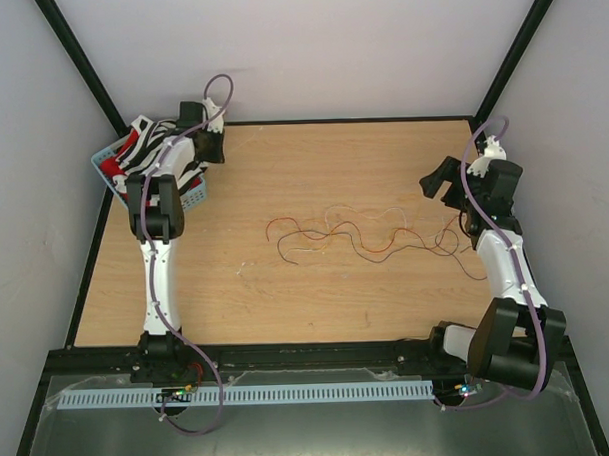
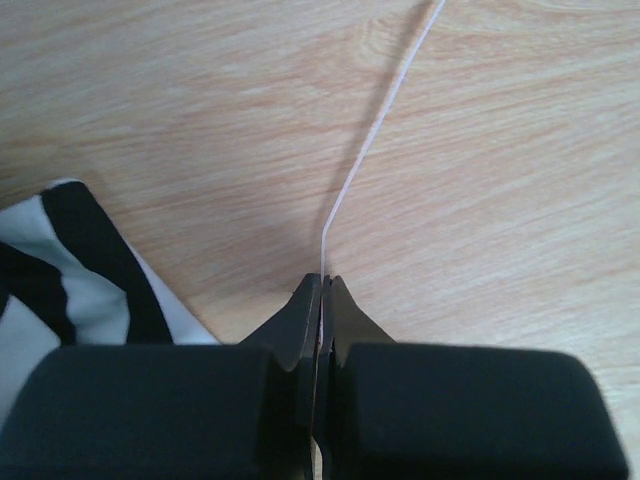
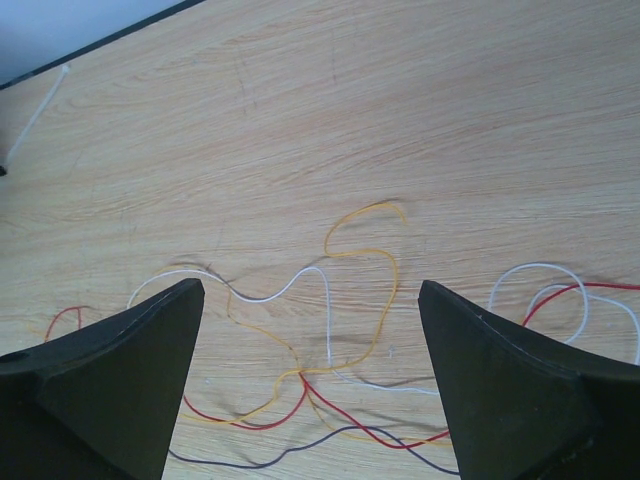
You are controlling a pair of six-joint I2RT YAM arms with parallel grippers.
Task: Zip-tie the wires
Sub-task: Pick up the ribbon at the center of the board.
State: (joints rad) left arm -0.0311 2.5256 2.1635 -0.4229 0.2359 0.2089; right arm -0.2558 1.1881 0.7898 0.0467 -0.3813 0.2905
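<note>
left gripper (image 2: 322, 290) clamped tight on the zip tie (image 2: 372, 135), well left of the wires (image 1: 365, 236), right gripper (image 3: 310, 290) spread wide, holding nothing, over the wires, right table (image 1: 282, 169) edge close to the wires

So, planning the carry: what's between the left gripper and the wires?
Only bare table, in the top view, from the left gripper, pinching the zip tie, to the wires.
</note>
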